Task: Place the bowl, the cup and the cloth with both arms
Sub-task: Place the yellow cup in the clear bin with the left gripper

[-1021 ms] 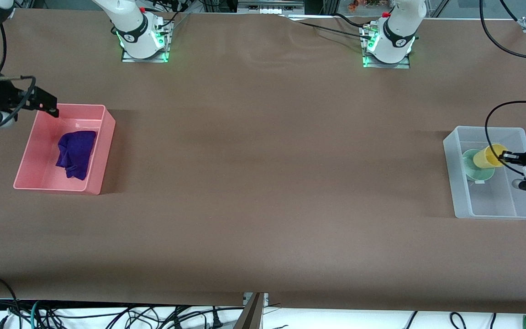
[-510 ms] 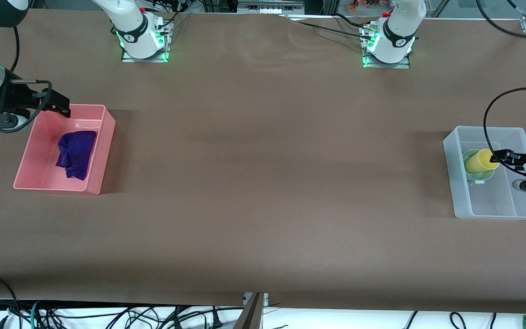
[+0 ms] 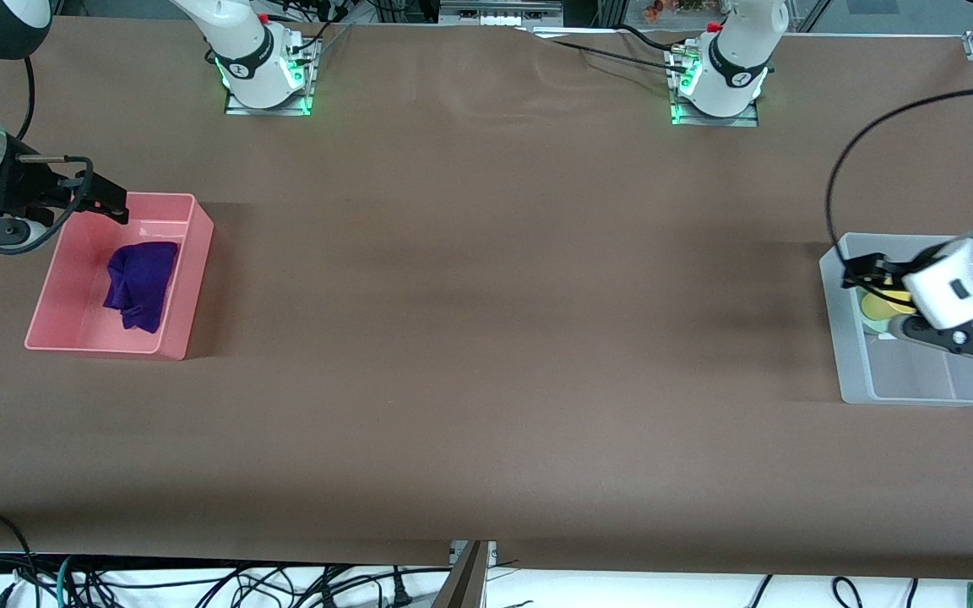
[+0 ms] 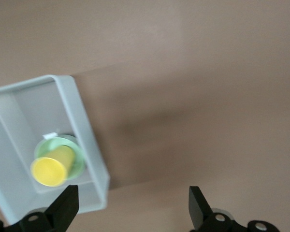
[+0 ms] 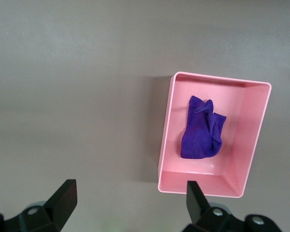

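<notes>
The yellow cup (image 3: 883,302) sits in the mint-green bowl (image 3: 872,321) inside a clear bin (image 3: 926,393) at the left arm's end of the table. My left gripper (image 3: 865,272) is open and empty, up over that bin's edge. In the left wrist view the cup (image 4: 52,166) shows in the bowl (image 4: 77,158), apart from my left gripper (image 4: 133,212). The purple cloth (image 3: 142,283) lies in a pink bin (image 3: 106,348). My right gripper (image 3: 115,205) is open and empty over that bin's corner. The right wrist view shows the cloth (image 5: 201,130) and my right gripper (image 5: 130,203).
The two arm bases (image 3: 265,72) (image 3: 719,80) stand along the table edge farthest from the front camera. Brown tabletop (image 3: 486,321) stretches between the two bins. Cables hang off the table edge nearest the camera.
My left gripper has let go of the cup, risen and shifted toward the table's middle; the cup now rests in the bowl. The right gripper has shifted slightly by the pink bin's corner.
</notes>
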Motion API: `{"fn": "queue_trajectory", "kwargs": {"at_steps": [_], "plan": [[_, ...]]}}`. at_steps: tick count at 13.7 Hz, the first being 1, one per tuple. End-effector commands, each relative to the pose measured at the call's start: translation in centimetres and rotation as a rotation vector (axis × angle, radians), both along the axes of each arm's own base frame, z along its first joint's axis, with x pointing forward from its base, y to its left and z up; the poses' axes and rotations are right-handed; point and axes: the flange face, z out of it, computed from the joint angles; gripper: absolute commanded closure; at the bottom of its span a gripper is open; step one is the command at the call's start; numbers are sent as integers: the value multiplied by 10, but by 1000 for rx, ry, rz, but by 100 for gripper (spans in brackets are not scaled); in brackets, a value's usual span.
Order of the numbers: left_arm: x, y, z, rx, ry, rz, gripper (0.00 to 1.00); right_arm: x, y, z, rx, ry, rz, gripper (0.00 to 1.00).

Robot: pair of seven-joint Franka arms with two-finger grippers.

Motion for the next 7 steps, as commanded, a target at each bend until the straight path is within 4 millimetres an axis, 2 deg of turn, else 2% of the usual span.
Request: {"fn": "queue_trajectory", "kwargs": {"at_steps": [1, 4, 7], "plan": [[-34, -27, 42, -9, -53, 209, 0, 4, 2, 6, 8, -9, -6, 0], [-79, -34, 39, -26, -208, 122, 0, 4, 2, 6, 8, -10, -6, 0], [-84, -25, 36, -21, -218, 118, 0, 4, 1, 6, 9, -9, -8, 0]]}}
